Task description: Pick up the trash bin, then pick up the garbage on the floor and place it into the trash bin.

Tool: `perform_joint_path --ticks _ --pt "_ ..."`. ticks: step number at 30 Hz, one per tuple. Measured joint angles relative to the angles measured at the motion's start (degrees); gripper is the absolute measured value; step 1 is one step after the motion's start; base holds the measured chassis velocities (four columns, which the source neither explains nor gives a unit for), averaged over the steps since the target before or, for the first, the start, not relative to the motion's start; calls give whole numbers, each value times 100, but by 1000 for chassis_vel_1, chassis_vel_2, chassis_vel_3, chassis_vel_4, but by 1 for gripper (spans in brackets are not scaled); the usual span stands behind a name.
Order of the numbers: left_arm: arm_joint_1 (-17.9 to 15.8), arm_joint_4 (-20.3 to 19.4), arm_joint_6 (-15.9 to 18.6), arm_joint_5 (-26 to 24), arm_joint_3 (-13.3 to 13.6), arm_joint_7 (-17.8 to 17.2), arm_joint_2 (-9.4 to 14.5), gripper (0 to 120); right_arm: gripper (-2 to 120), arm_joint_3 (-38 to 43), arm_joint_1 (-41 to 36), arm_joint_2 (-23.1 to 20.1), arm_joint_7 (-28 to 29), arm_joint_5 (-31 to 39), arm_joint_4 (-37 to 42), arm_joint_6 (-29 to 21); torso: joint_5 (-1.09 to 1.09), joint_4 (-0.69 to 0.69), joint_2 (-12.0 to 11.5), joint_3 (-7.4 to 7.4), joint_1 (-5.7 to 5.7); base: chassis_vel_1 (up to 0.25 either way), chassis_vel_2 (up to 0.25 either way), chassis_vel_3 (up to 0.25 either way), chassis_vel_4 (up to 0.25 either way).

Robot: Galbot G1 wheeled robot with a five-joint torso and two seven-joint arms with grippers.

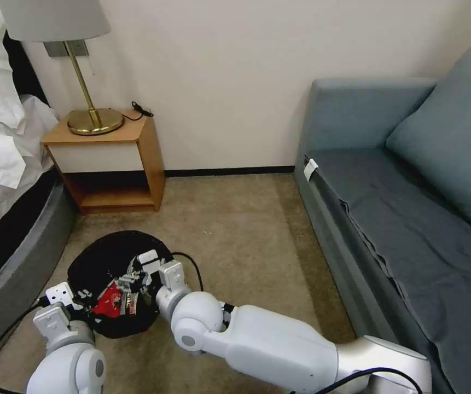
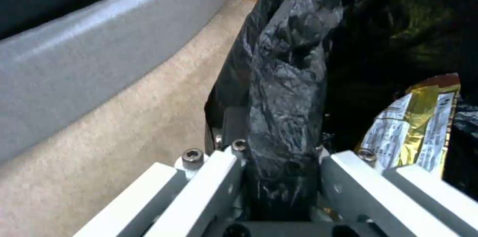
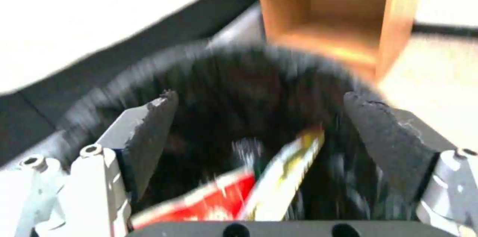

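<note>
Gripping the trash bin [image 1: 109, 262] rim, left end effector [image 2: 281, 177]; right end effector [image 3: 259, 125] spread above wrappers [image 3: 239, 196] inside.

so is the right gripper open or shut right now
Open. The right gripper hangs over the trash bin with its dark fingers spread and nothing between them; a red wrapper lies in the bin below.

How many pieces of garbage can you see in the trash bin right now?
2 visible: a red-and-white wrapper and a white-and-gold snack bar wrapper beside it, both in the trash bin, below the right gripper. Others may lie hidden under the gripper or the bag's folds.
</note>
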Motion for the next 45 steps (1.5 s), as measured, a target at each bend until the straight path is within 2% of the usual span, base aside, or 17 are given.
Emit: perform_joint_path --ticks 3,4,8,9,12,17,24,30,38,41,42,45 --pt "-32 14 90 -451 -42 -376 0 3 87 93 53 -207 -82 -176 311 74 1 0 0 0 0 0 0 0 0" --pt "-32 14 90 -451 -42 -376 0 3 87 93 53 -207 -82 -176 311 74 1 0 0 0 0 0 0 0 0" --pt "-121 2 328 -1633 -90 -1143 0 3 88 217 16 -425 -108 -332 553 144 0 0 0 0 0 0 0 0 0" --pt "-121 2 328 -1633 -90 -1143 0 3 88 217 16 -425 -108 -332 553 144 0 0 0 0 0 0 0 0 0" --pt "-193 136 385 -2340 -160 -1627 0 3 88 301 -68 -553 -123 -448 611 198 0 0 0 0 0 0 0 0 0" --pt "-242 247 425 -2924 -174 -1886 0 3 88 395 -161 -702 -154 -548 660 263 0 0 0 0 0 0 0 0 0" --pt "-336 507 418 -3147 -225 -2012 0 3 88 496 -303 -886 -223 -738 670 359 0 0 0 0 0 0 0 0 0" --pt "-364 682 404 -3024 -245 -2033 0 3 88 592 -394 -1025 -265 -890 673 436 0 0 0 0 0 0 0 0 0" --pt "-336 717 403 -2980 -255 -2068 0 3 88 664 -471 -1178 -306 -1000 661 507 -1 0 0 0 0 0 0 0 0" --pt "-313 687 378 -2903 -259 -2031 0 15 88 691 -514 -1225 -310 -1077 650 535 1 0 0 0 0 0 0 0 0" --pt "-313 687 378 -2903 -259 -2031 0 15 88 691 -514 -1225 -310 -1077 650 535 1 0 0 0 0 0 0 0 0" --pt "-262 611 311 -2672 -250 -1838 0 27 88 731 -530 -1282 -310 -1092 656 543 0 1 0 0 0 0 0 0 0"
